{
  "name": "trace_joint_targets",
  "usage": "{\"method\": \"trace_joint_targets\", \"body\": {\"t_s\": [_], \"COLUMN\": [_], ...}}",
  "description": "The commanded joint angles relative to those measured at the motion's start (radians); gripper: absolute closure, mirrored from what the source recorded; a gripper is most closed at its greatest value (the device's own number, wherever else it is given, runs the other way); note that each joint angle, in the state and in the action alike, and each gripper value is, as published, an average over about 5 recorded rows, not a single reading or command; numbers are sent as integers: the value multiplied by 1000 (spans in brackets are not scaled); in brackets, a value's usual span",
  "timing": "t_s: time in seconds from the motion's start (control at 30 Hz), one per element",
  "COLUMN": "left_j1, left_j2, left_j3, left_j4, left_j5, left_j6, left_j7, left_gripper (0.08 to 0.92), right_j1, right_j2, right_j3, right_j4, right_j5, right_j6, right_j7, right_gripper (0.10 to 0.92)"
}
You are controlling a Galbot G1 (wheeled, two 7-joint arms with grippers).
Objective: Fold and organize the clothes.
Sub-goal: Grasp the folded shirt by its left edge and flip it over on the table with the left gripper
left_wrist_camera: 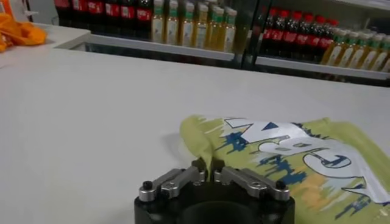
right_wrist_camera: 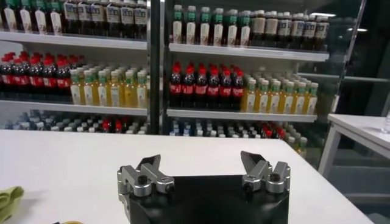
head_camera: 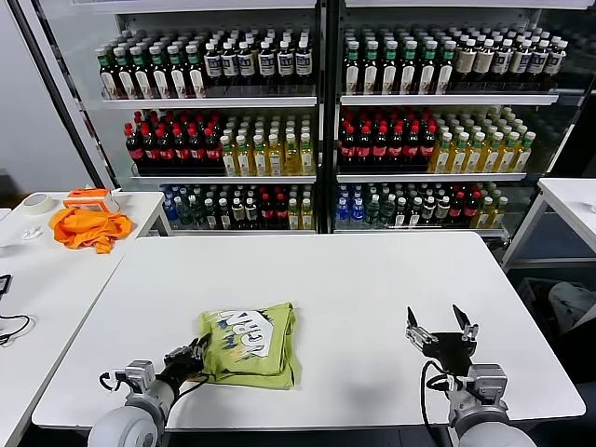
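A yellow-green T-shirt [head_camera: 250,343] lies folded into a small bundle near the front of the white table [head_camera: 372,279], its white printed graphic facing up. My left gripper [head_camera: 197,353] is at the bundle's left front corner, shut on a fold of the T-shirt's edge; the left wrist view shows the T-shirt [left_wrist_camera: 292,155] with cloth pinched between my left gripper's [left_wrist_camera: 206,167] fingertips. My right gripper [head_camera: 440,324] is open and empty above the table's front right, well clear of the shirt. A bit of the T-shirt [right_wrist_camera: 8,199] shows at the edge of the right wrist view, beyond my right gripper [right_wrist_camera: 200,162].
An orange cloth [head_camera: 88,226], an orange-and-white box [head_camera: 88,197] and a tape roll [head_camera: 37,203] lie on a side table at the left. Drinks shelves [head_camera: 317,121] stand behind the table. Another white table [head_camera: 573,200] is at the right. A black cable [head_camera: 9,328] lies at the far left.
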Motion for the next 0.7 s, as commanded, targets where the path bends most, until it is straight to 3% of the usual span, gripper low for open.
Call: {"method": "trace_joint_targets", "body": {"t_s": [0.03, 0.5, 0.6, 0.7], "left_j1": [3, 214, 195, 113], "left_j2": [120, 465, 474, 376], "left_j3": [-77, -596, -530, -328], "left_j4": [-118, -200, -258, -338], "left_j5": [-4, -190, -264, -295], "left_j6": [15, 132, 133, 132], "left_j7": [-36, -72, -123, -170], "left_gripper": [883, 894, 894, 894], "right_j1": [4, 64, 65, 53], "right_j2": [-1, 11, 7, 2], "right_j3": [6, -54, -55, -35], "right_j4": [-9, -47, -47, -52], "right_j5": [0, -7, -9, -13], "right_j6": [11, 18, 22, 28], "right_j7": [2, 0, 0, 1], "right_gripper": [203, 203, 203, 203]}}
